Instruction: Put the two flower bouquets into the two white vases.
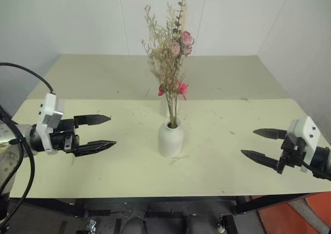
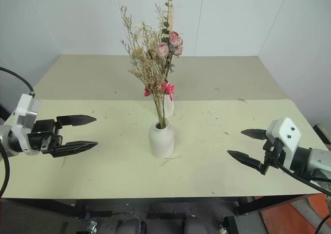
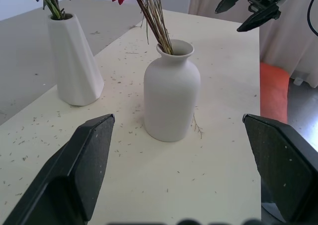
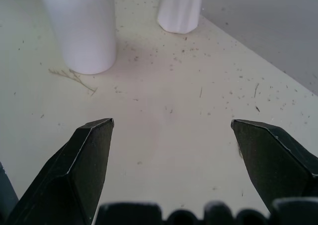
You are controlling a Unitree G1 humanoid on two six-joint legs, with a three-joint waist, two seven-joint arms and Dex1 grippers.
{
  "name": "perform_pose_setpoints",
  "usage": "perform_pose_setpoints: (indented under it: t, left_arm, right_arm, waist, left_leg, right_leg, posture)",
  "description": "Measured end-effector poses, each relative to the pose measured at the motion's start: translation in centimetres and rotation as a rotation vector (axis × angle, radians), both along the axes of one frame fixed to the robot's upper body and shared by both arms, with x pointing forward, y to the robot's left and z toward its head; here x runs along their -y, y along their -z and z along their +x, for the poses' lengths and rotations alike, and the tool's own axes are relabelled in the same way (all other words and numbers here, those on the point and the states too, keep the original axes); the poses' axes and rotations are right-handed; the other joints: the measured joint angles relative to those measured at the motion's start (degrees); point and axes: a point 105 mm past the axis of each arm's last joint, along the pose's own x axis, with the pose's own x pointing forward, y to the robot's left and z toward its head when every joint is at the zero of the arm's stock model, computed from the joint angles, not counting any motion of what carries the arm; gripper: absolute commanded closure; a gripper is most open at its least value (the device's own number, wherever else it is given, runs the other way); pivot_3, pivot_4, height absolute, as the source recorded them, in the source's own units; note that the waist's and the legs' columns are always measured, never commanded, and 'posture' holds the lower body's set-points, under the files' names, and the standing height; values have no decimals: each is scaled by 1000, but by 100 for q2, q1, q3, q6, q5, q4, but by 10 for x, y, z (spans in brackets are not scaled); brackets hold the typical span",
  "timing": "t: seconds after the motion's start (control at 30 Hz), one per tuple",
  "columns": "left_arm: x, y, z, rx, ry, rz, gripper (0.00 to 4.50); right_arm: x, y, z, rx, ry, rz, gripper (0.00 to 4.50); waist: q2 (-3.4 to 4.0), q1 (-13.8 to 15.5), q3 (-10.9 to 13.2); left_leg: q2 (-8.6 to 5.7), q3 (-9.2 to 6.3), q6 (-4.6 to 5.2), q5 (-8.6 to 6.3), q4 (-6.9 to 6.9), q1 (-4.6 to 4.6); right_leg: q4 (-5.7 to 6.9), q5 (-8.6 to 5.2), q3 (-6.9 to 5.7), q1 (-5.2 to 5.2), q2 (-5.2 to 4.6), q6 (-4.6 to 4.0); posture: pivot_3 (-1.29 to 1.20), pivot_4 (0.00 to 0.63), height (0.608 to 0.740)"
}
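Both grippers spread wide and empty, left gripper (image 1: 101, 130) and right gripper (image 1: 260, 143) flanking the vases over the table (image 1: 227, 156).
Round vase (image 1: 170, 139) holds the beige-and-pink bunch (image 1: 164, 63); cone vase (image 3: 73, 61) just behind holds the rose bunch (image 1: 183, 42).

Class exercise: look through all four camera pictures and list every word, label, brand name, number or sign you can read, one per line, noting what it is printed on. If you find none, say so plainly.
None: no readable text in any view.
The round-shouldered vase and the tall vase are plain matte white.
The table carries only scattered plant crumbs.
The left hand and right hand show no lettering.
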Motion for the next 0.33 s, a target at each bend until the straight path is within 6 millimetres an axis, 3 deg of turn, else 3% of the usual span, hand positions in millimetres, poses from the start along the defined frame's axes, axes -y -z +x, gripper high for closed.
perform_pose_setpoints:
  t: [0.33]
  left_arm:
    - [-2, 3, -12, -12, -29, 9, 0]
  right_arm:
    - [-7, 1, 3, -12, -60, 1, 11]
  waist:
    - [0, 6, 0]
  left_leg:
    - [0, 1, 0, 0, 0, 1]
  right_leg:
    - [1, 0, 0, 1, 0, -1]
  posture:
    - [0, 150, 740]
